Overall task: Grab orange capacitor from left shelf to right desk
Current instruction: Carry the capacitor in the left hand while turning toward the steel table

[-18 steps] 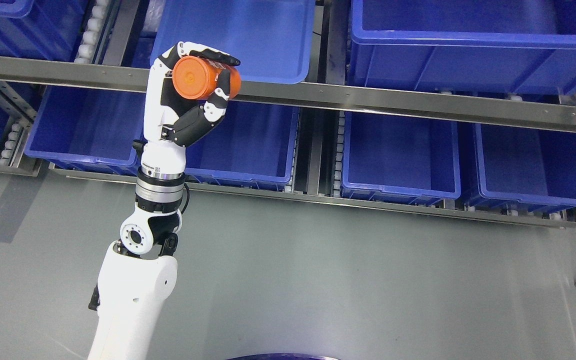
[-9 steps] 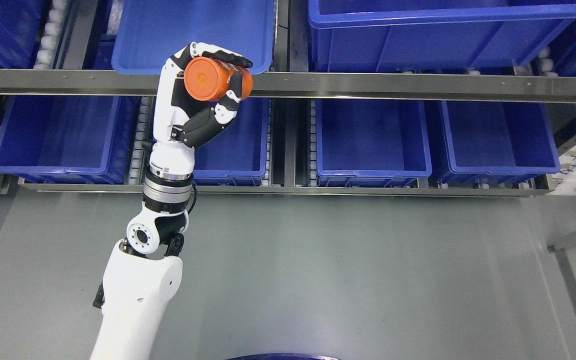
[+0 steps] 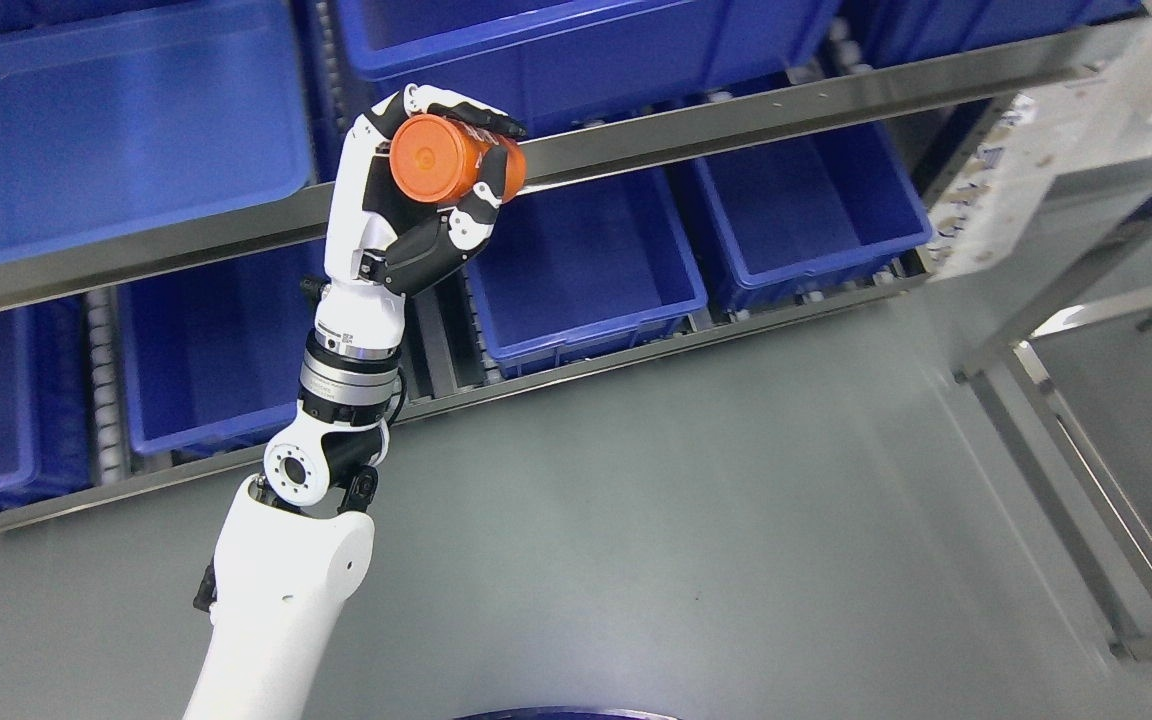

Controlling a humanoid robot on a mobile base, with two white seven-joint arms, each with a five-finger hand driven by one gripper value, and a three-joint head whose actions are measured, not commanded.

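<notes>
Left hand upper centre-left of frame, fingers curled around orange capacitor, flat end facing camera; held in front of the steel shelf rail; blue bins behind; open grey floor fills lower right.

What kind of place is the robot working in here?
Probably a warehouse or factory parts store: steel flow-rack shelving holding rows of blue plastic bins over a smooth grey floor, with the left hand holding an orange capacitor.

Grey floor below a steel shelf rack holding blue bins.
</notes>
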